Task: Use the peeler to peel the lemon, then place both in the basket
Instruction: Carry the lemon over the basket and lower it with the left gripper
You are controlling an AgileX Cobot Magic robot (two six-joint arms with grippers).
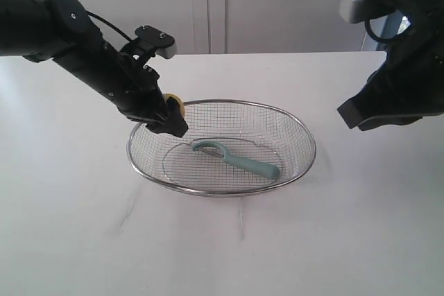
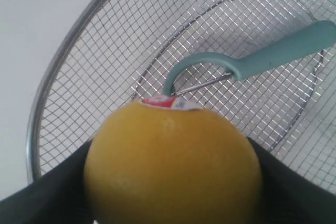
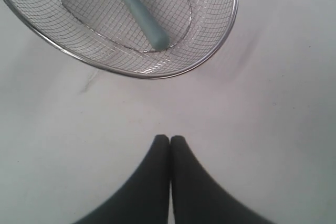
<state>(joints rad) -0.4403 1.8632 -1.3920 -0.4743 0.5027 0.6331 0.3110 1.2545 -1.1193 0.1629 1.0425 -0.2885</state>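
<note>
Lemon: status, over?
Left gripper holding lemon over the left edge of the basket. Right gripper shut, empty, off to the side. Peeler lying in basket. Nothing in the way.

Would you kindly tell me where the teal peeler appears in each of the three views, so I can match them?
Exterior view: the peeler lies mid-picture on the floor of the basket, head toward the left gripper.
Left wrist view: the peeler lies on the mesh beyond the held lemon.
Right wrist view: only its handle shows, in the basket beyond the shut right gripper.
Shared landmark: the basket's metal rim.
</note>
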